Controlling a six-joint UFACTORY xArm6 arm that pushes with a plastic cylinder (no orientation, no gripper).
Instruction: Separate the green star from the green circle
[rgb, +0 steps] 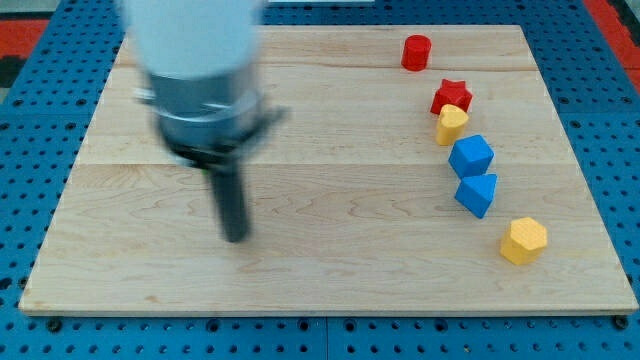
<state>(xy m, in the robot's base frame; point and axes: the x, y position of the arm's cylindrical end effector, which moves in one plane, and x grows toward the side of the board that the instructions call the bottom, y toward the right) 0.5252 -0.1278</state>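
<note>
No green star and no green circle show in the camera view; they may be hidden behind my arm, I cannot tell. My tip (236, 238) moves over the wooden board (330, 270) at the view's left of centre, far from all the blocks. The arm's blurred grey and white body (200, 70) covers the board's upper left part.
At the view's right a line of blocks runs downward: a red cylinder (416, 52), a red star (451, 96), a yellow heart-like block (451, 125), a blue cube (471, 156), a blue triangle block (477, 194), a yellow hexagon (524, 240). Blue pegboard surrounds the board.
</note>
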